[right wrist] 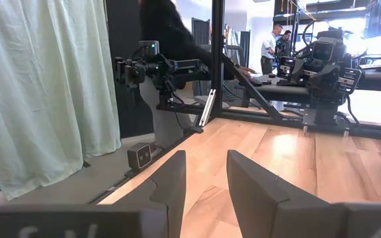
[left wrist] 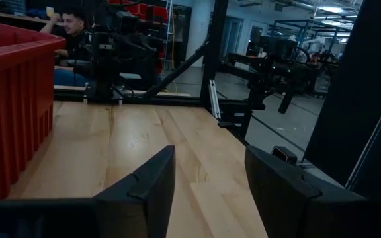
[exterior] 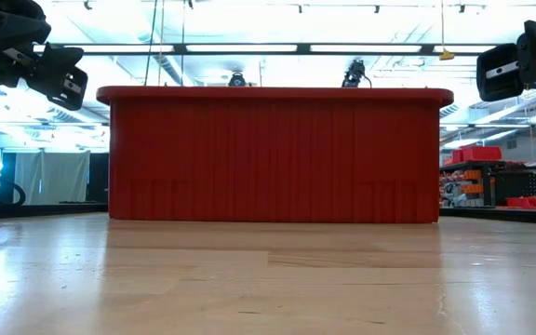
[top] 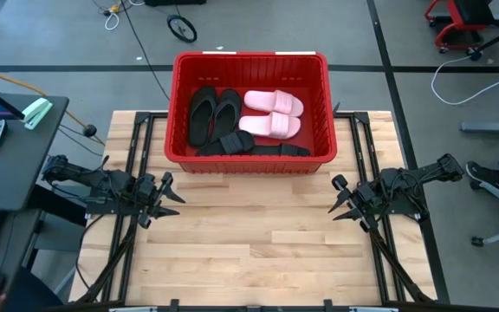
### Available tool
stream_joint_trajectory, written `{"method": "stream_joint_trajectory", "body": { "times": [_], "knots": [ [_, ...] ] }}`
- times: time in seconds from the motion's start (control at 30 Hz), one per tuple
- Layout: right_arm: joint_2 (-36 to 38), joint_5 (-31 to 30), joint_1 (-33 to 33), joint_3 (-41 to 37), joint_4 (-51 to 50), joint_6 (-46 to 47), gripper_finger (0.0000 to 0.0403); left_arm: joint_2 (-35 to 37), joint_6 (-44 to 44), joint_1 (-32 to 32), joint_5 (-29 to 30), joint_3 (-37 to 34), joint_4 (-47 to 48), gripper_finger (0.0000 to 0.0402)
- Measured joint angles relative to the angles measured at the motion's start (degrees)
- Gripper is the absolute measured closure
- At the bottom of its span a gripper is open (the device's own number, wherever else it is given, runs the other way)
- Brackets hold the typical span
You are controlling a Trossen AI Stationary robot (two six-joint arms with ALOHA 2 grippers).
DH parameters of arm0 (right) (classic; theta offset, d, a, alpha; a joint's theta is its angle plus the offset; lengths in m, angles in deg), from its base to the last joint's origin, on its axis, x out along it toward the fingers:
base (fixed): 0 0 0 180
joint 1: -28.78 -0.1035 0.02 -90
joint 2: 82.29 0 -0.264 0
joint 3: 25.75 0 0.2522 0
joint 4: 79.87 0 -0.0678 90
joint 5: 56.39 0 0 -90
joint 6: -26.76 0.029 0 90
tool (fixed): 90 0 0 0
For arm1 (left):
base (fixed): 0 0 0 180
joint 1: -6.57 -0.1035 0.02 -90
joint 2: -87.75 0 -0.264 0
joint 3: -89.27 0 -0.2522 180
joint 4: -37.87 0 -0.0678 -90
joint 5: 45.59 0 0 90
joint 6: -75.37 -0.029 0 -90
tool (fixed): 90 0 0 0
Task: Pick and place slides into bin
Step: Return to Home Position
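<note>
1. High view, as we read it: little is left to go wrong, since all six slides [top: 232,143] lie inside the red bin [top: 249,57] at the table's far edge. A wide swing by either arm could clip the bin's near wall and shove it.
2. The left gripper [top: 171,191] is raised at the table's left side and the right gripper [top: 336,196] at its right. Both are well apart from the bin, jaws parted and empty.
3. We see two pale pink slides [top: 273,113] side by side, two black flip-flops [top: 213,113] beside them, and two black wide-strap slides [top: 271,149] along the near wall.
</note>
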Motion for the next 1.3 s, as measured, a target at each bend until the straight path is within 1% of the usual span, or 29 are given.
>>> {"method": "stream_joint_trajectory", "body": {
  "times": [0.2, 0.47, 0.73, 1.03, 1.3],
  "knots": [
    [0.0, 0.0, 0.0, 0.0, 0.0, 0.0, 0.0287, 0.0, 0.0, 0.0, 0.0, 0.0, 0.0, 0.0208],
    [0.0, 0.0, 0.0, 0.0, 0.0, 0.0, 0.0287, 0.0, 0.0, 0.0, 0.0, 0.0, 0.0, 0.0213],
    [0.0, 0.0, 0.0, 0.0, 0.0, 0.0, 0.0287, 0.0, 0.0, 0.0, 0.0, 0.0, 0.0, 0.0207],
    [0.0, 0.0, 0.0, 0.0, 0.0, 0.0, 0.0287, 0.0, 0.0, 0.0, 0.0, 0.0, 0.0, 0.0216],
    [0.0, 0.0, 0.0, 0.0, 0.0, 0.0, 0.0287, 0.0, 0.0, 0.0, 0.0, 0.0, 0.0, 0.0209]
  ]
}}
